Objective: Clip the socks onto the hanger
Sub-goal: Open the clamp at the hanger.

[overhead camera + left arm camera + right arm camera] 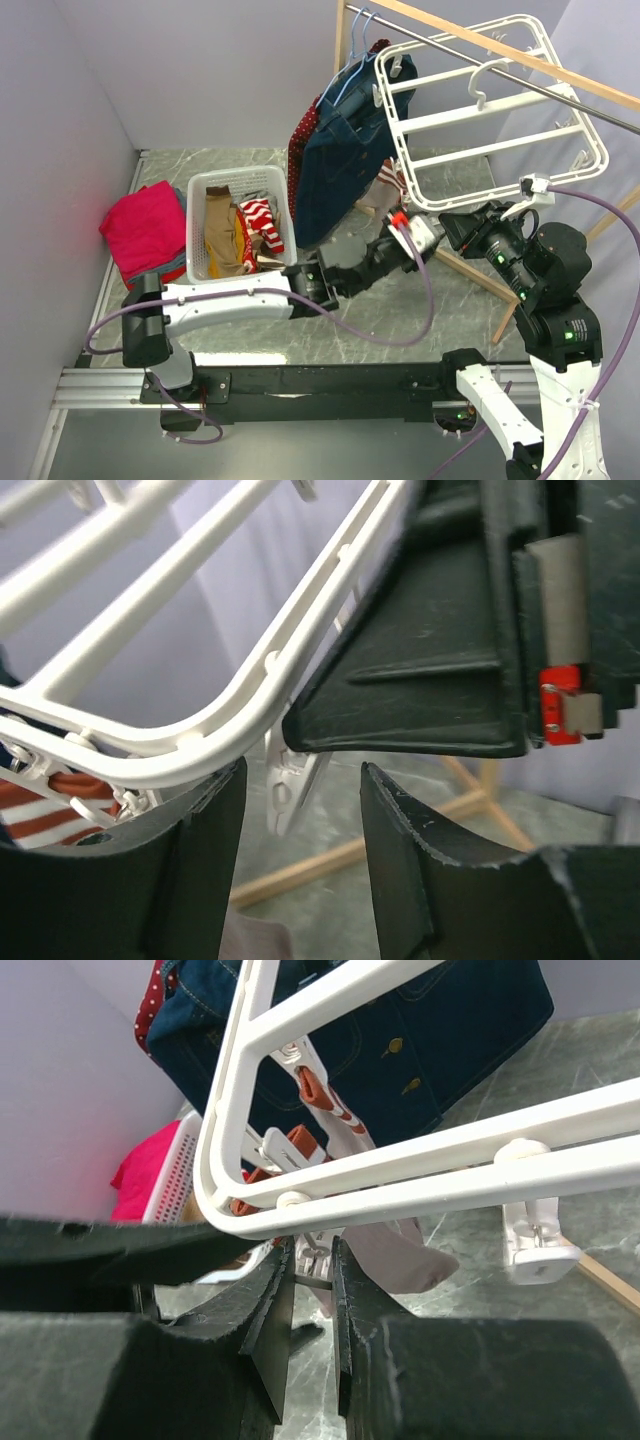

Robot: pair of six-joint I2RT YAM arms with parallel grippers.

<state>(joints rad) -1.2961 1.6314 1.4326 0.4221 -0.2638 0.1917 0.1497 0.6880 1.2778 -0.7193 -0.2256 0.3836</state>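
The white hanger (pixel 470 113) hangs tilted from the rail at the upper right. Socks (pixel 388 185) with red stripes dangle clipped at its near-left corner. My right gripper (pixel 447 225) is under that corner; in the right wrist view (pixel 313 1250) its fingers are closed on a small white clip (pixel 320 1245) under the frame's rim (pixel 450 1175), with a taupe sock (pixel 400 1255) hanging just behind. My left gripper (pixel 405 222) faces it. In the left wrist view (pixel 300 770) it is open, with that white clip (pixel 285 785) beyond the fingertips and a bit of taupe sock (pixel 255 942) below.
A navy garment (pixel 345 150) on a light-blue hanger hangs left of the frame. A white basket (pixel 240 225) of clothes and a pink cloth (pixel 145 230) lie at the left. A wooden rack leg (pixel 480 270) runs under the grippers. Another free clip (pixel 535 1245) hangs nearby.
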